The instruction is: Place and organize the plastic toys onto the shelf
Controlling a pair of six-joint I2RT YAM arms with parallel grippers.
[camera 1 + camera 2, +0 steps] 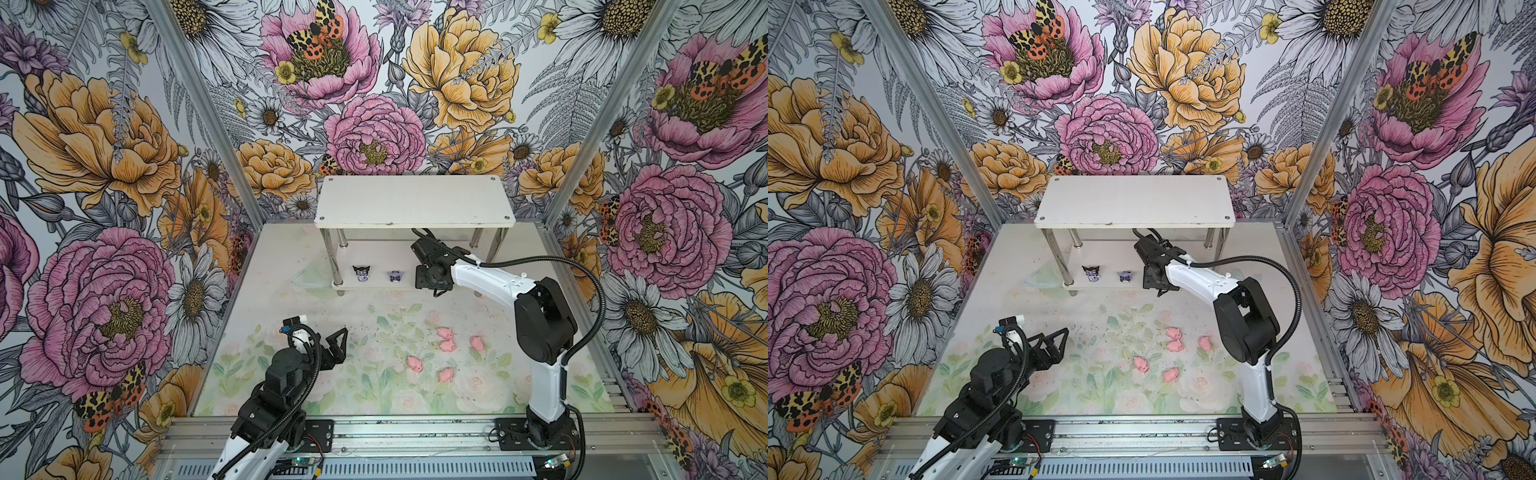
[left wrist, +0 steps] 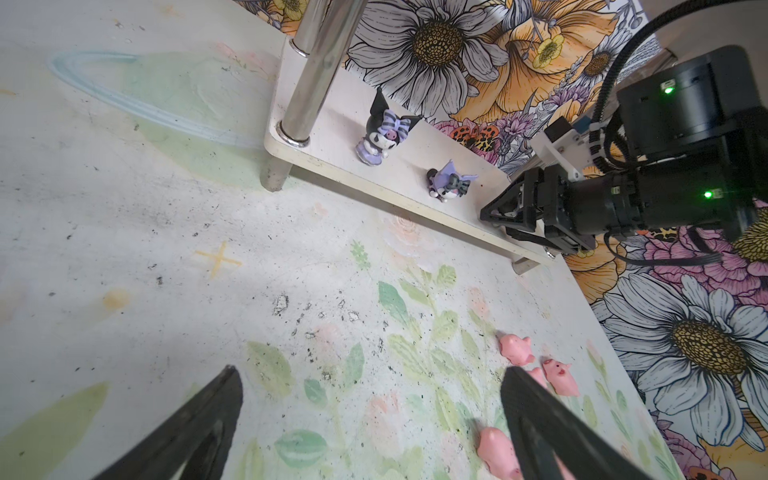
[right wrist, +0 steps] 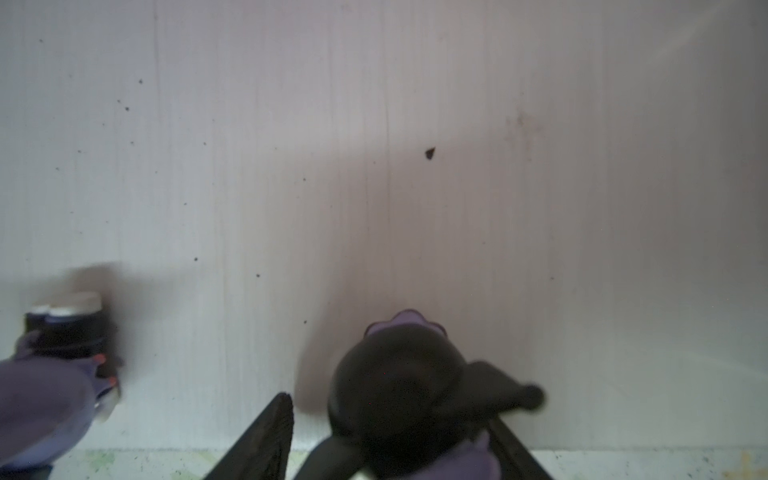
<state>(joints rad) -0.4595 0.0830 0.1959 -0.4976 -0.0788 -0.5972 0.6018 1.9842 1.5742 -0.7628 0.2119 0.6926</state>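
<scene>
In the right wrist view the black-and-lavender figure (image 3: 399, 386) between the fingers (image 3: 266, 436) of the right gripper (image 3: 390, 415) is blurred and cropped, contact unclear, a second figure (image 3: 50, 374) is cropped too, and in the left wrist view a finger (image 2: 540, 415) of the left gripper (image 2: 370, 374) half hides a pink pig (image 2: 494, 451).

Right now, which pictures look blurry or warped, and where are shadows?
Right wrist view: the nearest black-and-lavender figure is out of focus, throwing a soft shadow on the shelf. Left wrist view: sharp mid-frame, the metal post looks tilted. Both top views: even light, walls splay outward.

Wht/blk arms (image 1: 490, 278), blk left gripper (image 2: 370, 374), cables (image 1: 540, 259).
</scene>
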